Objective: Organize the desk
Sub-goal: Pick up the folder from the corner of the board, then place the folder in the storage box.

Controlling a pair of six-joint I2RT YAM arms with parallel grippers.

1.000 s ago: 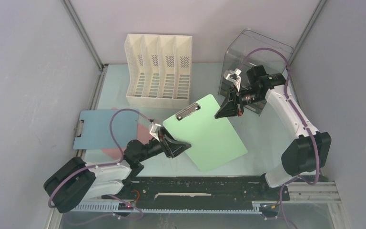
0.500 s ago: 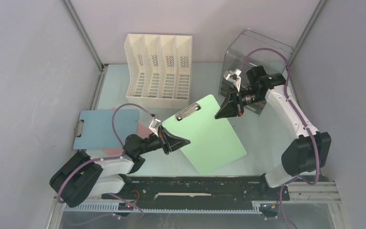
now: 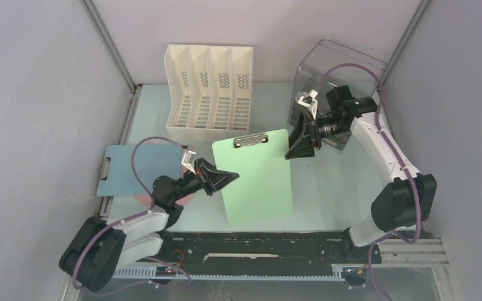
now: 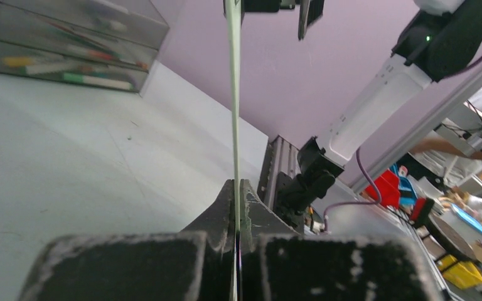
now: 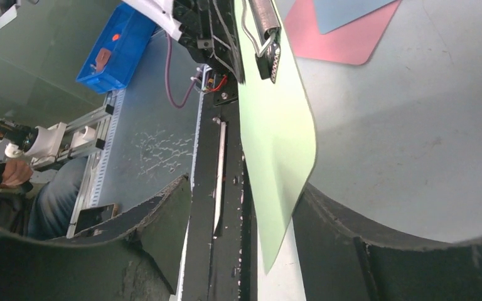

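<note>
The desk is the pale mint tabletop. A light green clipboard hangs above it, its metal clip toward the back. My left gripper is shut on the clipboard's left edge. In the left wrist view the green clipboard runs edge-on out of the pinched left gripper. My right gripper stands open at the board's far right corner. In the right wrist view that corner of the green clipboard lies loose between the spread fingers of the right gripper.
A blue clipboard lies at the left over a pink one. A white slotted file rack stands at the back. A clear box holding pens sits at the back right, behind the right arm. Black rails line the near edge.
My right gripper has opened and let go of the green clipboard's corner. My left gripper shut on the left edge and drew back leftward, swinging the board squarer to the desk.
</note>
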